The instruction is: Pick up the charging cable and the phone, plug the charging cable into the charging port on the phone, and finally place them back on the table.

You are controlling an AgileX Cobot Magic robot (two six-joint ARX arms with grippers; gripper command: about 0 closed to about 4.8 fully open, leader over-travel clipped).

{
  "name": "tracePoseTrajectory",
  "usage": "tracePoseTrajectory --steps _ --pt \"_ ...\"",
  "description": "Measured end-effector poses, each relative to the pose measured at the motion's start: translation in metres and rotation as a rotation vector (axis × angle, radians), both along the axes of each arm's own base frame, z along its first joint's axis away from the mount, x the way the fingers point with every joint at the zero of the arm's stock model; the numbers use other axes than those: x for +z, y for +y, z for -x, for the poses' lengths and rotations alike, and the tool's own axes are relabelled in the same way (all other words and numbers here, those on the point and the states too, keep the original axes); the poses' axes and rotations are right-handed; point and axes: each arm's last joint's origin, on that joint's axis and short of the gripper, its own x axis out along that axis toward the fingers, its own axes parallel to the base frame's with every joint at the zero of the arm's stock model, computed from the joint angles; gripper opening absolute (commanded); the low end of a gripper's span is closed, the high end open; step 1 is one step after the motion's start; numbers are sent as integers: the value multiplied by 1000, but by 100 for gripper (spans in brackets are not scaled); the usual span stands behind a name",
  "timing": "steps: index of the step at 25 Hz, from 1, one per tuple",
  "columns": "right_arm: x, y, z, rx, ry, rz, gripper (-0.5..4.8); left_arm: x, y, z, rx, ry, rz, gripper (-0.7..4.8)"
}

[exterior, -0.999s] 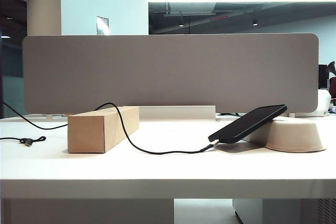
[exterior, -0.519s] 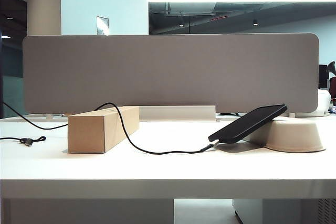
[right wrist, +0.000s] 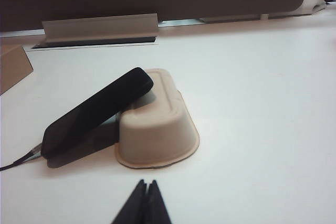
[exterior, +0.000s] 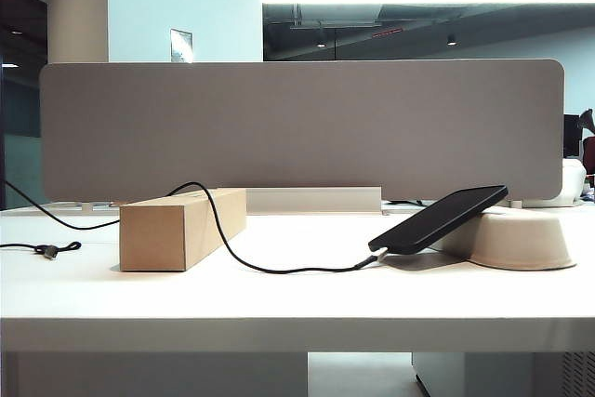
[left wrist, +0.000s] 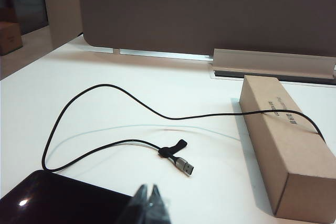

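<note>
- The flat black slab phone (exterior: 439,219) is propped tilted on the upturned beige moulded-pulp tray (exterior: 521,238), toward the right edge of the wide white desk (exterior: 297,299); its lower end rests on the desk.
- The long thin black charging cable (exterior: 244,262) is plugged into that lower end and is draped leftward over the oblong brown cardboard box (exterior: 181,227).
- The cable's free plug end (left wrist: 184,166) lies left of the box, near the left edge.
- The grey fabric divider panel (exterior: 302,127) stands along the back edge.
- The left gripper (left wrist: 149,205) and right gripper (right wrist: 144,203), both closed, are held above the front edge.
</note>
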Motion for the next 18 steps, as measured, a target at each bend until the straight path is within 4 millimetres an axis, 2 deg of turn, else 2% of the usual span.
tracePoseTrajectory --steps 18 --pt "0 0 0 0 0 0 -1 -1 -1 0 -36 6 2 -5"
